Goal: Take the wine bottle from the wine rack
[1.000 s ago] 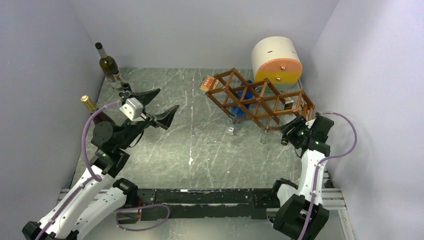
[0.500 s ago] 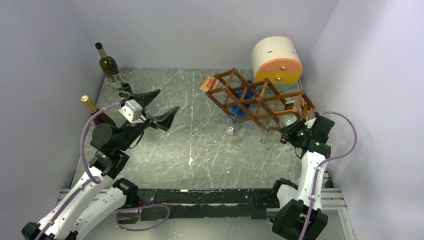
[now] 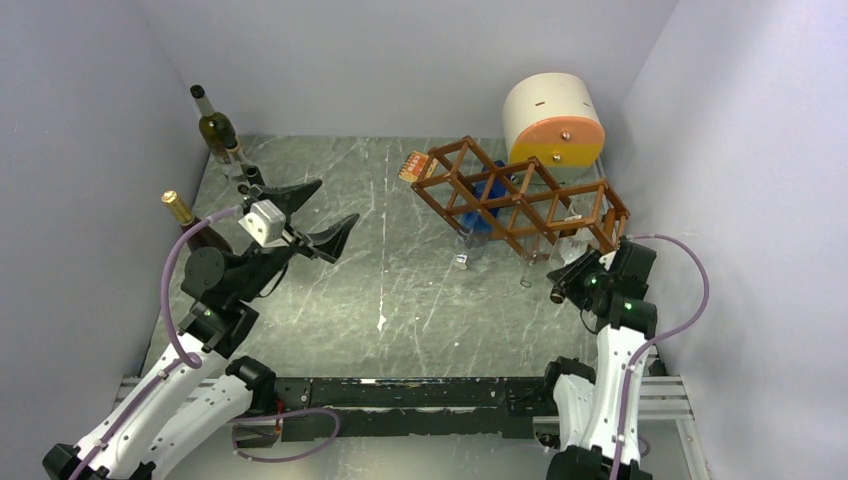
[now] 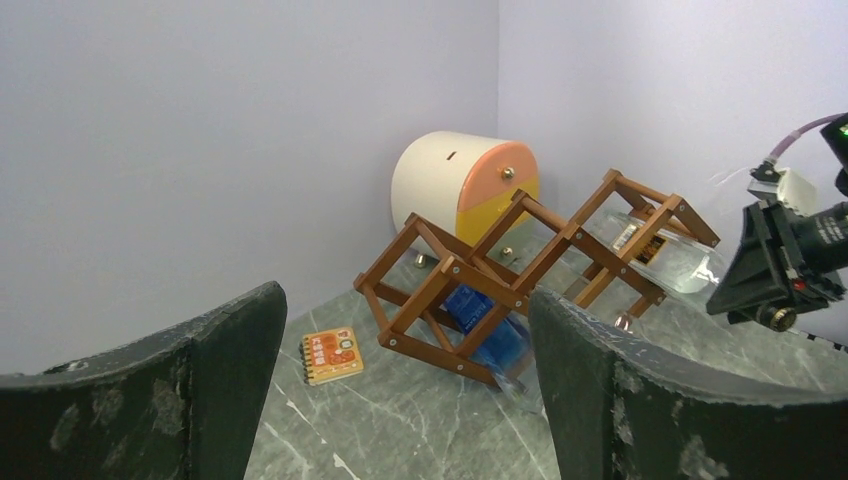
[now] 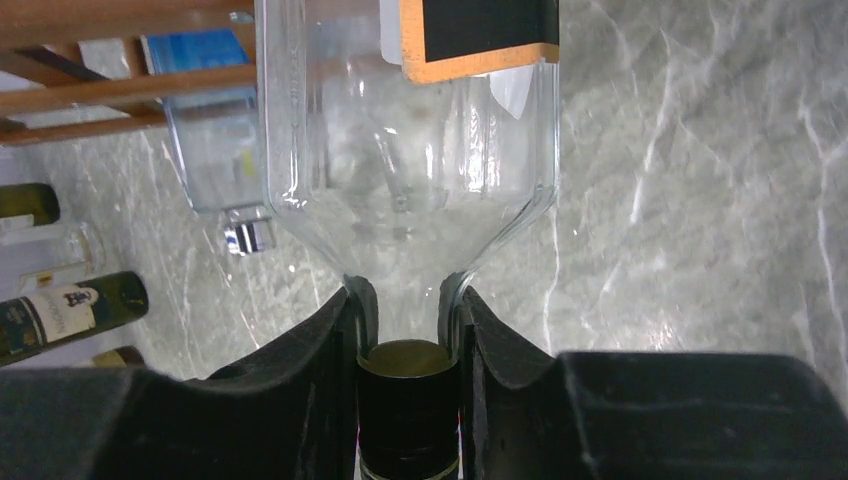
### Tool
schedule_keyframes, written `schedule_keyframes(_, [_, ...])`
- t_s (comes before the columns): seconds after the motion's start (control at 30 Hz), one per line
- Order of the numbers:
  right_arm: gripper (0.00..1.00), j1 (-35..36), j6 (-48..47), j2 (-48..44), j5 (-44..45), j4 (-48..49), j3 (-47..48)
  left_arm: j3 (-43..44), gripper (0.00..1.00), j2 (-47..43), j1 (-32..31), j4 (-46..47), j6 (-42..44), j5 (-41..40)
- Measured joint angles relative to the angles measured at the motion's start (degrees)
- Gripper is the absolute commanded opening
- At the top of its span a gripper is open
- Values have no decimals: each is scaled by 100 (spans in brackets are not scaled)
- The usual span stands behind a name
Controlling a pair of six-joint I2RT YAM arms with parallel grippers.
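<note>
The grey marbled tabletop (image 3: 400, 290) carries a cream-and-orange cylinder (image 3: 555, 120) at the back right. Just in front of it stands the reddish-brown wine rack (image 3: 500, 195), tilted. The clear wine bottle (image 5: 410, 150) lies in the rack's right-end cell with bars around its body, its neck pointing out toward the near right. The right arm's fingers (image 5: 340, 330) pinch that neck just above the dark cap. A blue bottle (image 3: 487, 205) fills a neighbouring cell to the left. The left arm's fingers (image 3: 335, 232) are spread wide and hold nothing, well apart from the rack. Three dark bottles (image 3: 215, 125) (image 3: 190, 225) and a clear one stand by the left wall. A small orange booklet (image 4: 333, 355) lies beside the rack's left end.
</note>
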Motion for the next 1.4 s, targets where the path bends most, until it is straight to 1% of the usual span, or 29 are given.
schedule_keyframes(0.07, [13, 107, 74, -214, 107, -243, 0, 0, 93, -26, -2, -4, 31, -11])
schedule_keyframes(0.1, [12, 195, 164, -345, 267, -376, 0, 0, 93, -44, -4, -4, 37, -28])
schedule_keyframes(0.17, [3, 330, 286, -590, 472, -643, 9, 0, 93, -92, -4, -7, 63, -72])
schedule_keyframes(0.2, [0, 376, 308, -671, 531, -776, 37, 0, 93, -105, -4, -9, 76, -96])
schedule_keyframes(0.33, [0, 437, 275, -850, 680, -1263, 280, 0, 93, -157, -4, -4, 79, -120])
schedule_keyframes(0.7, [0, 437, 280, -1394, 780, -2052, 855, 0, 92, -144, -4, -4, 74, -120])
schedule_keyframes(1.07, [0, 435, 420, -1408, 767, -2739, 1456, 0, 92, -70, -4, -7, 70, -114])
schedule_keyframes(1.2, [0, 435, 339, -1362, 796, -2909, 1572, 0, 93, -46, -4, -9, 70, -114])
schedule_keyframes(1.4, [0, 431, 109, -1207, 863, -3300, 2063, 0, 93, -28, -4, -11, 72, -114])
